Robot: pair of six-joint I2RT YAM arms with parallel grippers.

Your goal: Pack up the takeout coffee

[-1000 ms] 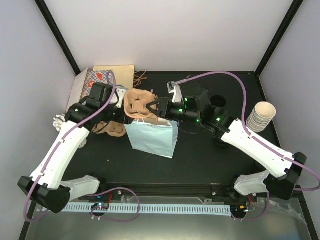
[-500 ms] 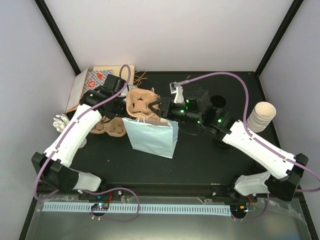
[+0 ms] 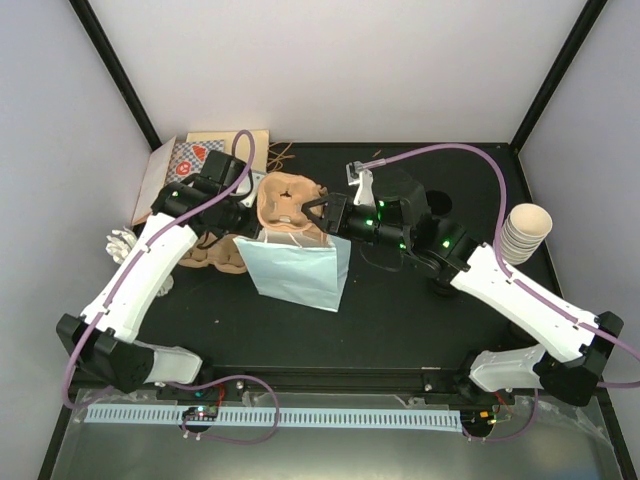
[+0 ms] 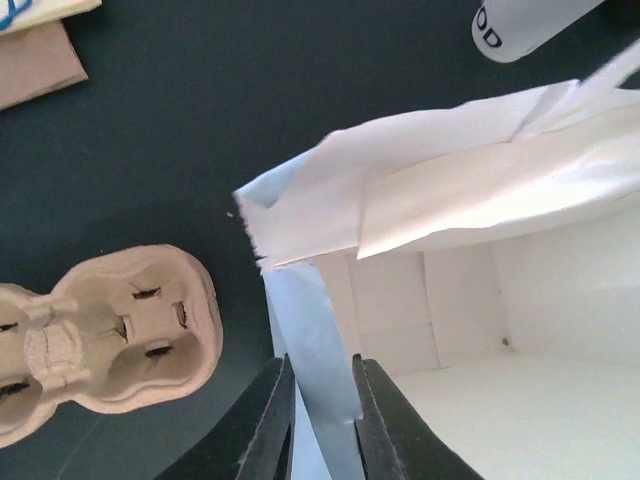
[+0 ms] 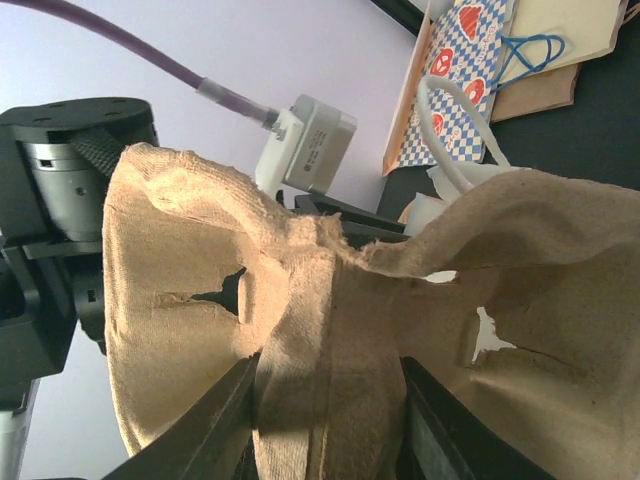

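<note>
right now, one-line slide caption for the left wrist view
Left hand pinches the blue paper bag by its rim, its white inside showing; a spare carrier lies on the dark table.

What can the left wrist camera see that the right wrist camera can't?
Only the left wrist view looks down into the light blue bag, which is white inside. It shows the left gripper pinching the bag's wall and a spare cup carrier lying on the table. Only the right wrist view shows the held cup carrier up close, clamped in the right gripper. Both views show the black table and the flat paper bags at the back.
</note>
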